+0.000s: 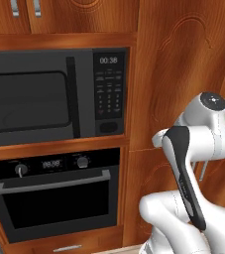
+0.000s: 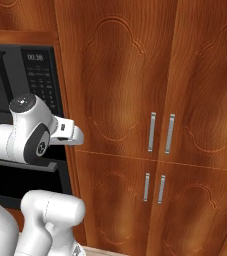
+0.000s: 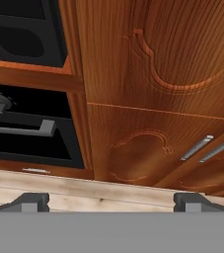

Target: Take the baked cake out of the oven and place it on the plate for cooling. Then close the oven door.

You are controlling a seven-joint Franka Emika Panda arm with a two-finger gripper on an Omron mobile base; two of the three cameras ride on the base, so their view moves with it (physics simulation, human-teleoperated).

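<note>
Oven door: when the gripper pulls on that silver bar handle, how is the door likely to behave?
The oven door is shut, and its bar handle runs along the top edge, so it probably swings downward. The wide glass-fronted panel looks heavy and stiff. The smooth bar may be slippery, so the open gripper should close squarely on it.

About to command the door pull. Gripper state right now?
Gripper: open, jaws wide apart and empty, facing the wood cabinet front, right of the oven door.
</note>
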